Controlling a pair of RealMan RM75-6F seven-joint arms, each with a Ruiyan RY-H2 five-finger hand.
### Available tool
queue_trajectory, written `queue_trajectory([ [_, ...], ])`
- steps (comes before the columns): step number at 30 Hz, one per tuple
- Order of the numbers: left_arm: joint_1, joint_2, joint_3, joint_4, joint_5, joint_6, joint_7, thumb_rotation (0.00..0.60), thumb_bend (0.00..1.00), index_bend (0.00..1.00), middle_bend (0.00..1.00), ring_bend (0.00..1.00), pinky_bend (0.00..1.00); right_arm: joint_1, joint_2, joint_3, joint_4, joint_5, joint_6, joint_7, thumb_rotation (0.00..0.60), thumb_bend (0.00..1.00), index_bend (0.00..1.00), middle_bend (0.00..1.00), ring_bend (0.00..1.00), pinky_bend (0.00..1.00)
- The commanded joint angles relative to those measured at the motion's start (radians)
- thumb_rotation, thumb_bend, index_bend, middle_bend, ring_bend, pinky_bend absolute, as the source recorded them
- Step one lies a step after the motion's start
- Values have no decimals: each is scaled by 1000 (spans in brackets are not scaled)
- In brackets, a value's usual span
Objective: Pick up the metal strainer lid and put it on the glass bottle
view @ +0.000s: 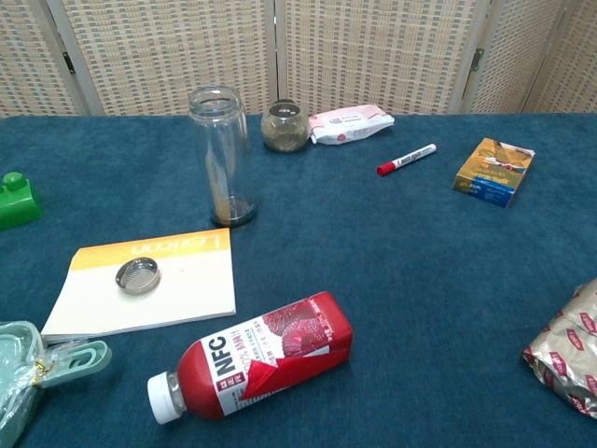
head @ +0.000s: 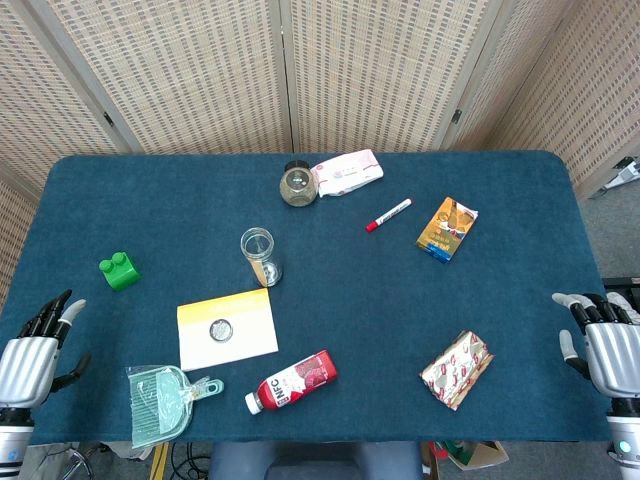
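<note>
Nothing has been picked up yet. The strainer lid (head: 221,330) lies on a notepad (head: 240,312) near the tabletop's front-left edge, the glass bottle (head: 259,255) upright just behind. Left hand (head: 35,352) and right hand (head: 603,345) are empty, fingers spread; a reach to the lid is judged next.

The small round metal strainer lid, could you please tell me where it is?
The small round metal strainer lid lies on the yellow-and-white booklet, left of centre in the head view, just in front of the upright clear glass bottle.
</note>
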Motion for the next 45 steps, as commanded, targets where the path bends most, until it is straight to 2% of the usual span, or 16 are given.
queue_trajectory([
  [1, 0, 0, 1, -2, 1, -1, 0, 600, 332, 111, 0, 77, 190, -1, -1, -1, 2, -1, 0, 3, 600, 479, 272, 292, 191, 290],
  [10, -23, 9, 4, 11, 38, -18, -51, 600, 332, 131, 9, 84, 190, 0, 18, 9, -8, -12, 16, 5, 600, 478, 272, 292, 191, 290],
  [17, -88, 23, 9, 59, 119, -64, -166, 600, 332, 193, 80, 160, 193, 1, 58, 21, -49, -22, 32, -2, 600, 478, 272, 292, 191, 290],
  [23, -177, 22, 17, 114, 208, -122, -291, 600, 332, 284, 252, 344, 270, 3, 85, 24, -82, -26, 34, -11, 600, 478, 272, 292, 191, 290],
  [29, -271, -4, 29, 176, 293, -173, -369, 600, 332, 337, 390, 471, 352, -1, 96, 21, -93, -25, 33, -15, 600, 478, 272, 292, 191, 290],
  [33, -328, -30, 39, 204, 333, -207, -393, 600, 332, 345, 440, 508, 366, -5, 100, 19, -96, -23, 36, -16, 600, 478, 272, 292, 191, 290],
  [36, -368, -52, 42, 224, 352, -229, -407, 600, 332, 346, 479, 538, 419, -9, 104, 17, -100, -24, 40, -17, 600, 478, 272, 292, 191, 290],
  [38, -394, -66, 41, 237, 360, -240, -415, 600, 332, 348, 576, 607, 496, -12, 105, 15, -102, -25, 44, -17, 600, 478, 272, 292, 191, 290],
  [42, -438, -97, 38, 266, 374, -252, -423, 600, 332, 360, 797, 765, 589, -16, 108, 13, -106, -22, 45, -19, 600, 478, 272, 292, 191, 290],
  [45, -473, -116, 44, 291, 384, -280, -417, 600, 332, 374, 888, 843, 650, -18, 110, 12, -109, -22, 46, -19, 600, 478, 272, 292, 191, 290],
])
